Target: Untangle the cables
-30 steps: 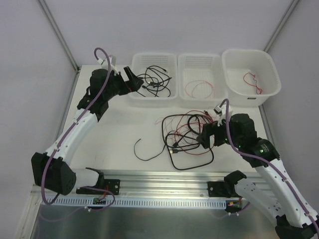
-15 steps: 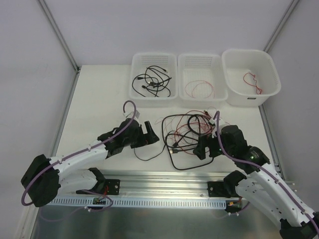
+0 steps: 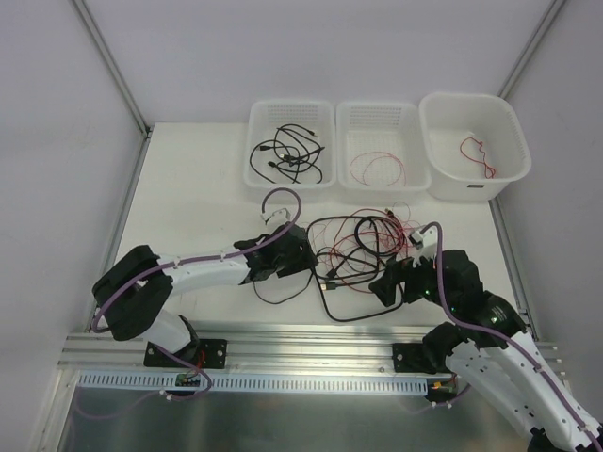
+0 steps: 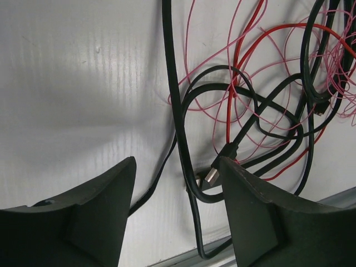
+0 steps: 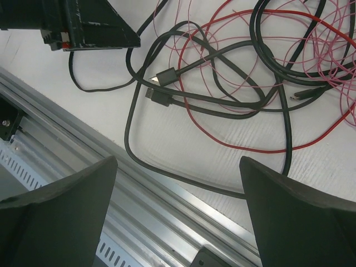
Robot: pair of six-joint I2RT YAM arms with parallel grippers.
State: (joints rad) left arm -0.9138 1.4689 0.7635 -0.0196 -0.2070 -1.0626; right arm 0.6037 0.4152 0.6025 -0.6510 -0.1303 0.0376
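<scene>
Top external: glossy black and thin red cables [image 3: 353, 252] knot on the white table [image 3: 188, 188]; perforated baskets [image 3: 377, 107] hold more strands [image 3: 287, 155]; left gripper [image 4: 175, 167] and right gripper [image 5: 178, 161] gape, empty.

Robotics lab cell: white table [image 3: 188, 188] boxed in by plain pale panels on aluminium struts [image 3: 111, 66], slotted metal rail [image 3: 311, 337] along the near edge carrying robot arms [image 3: 198, 270], white sorting baskets [image 3: 377, 118] far side.
</scene>
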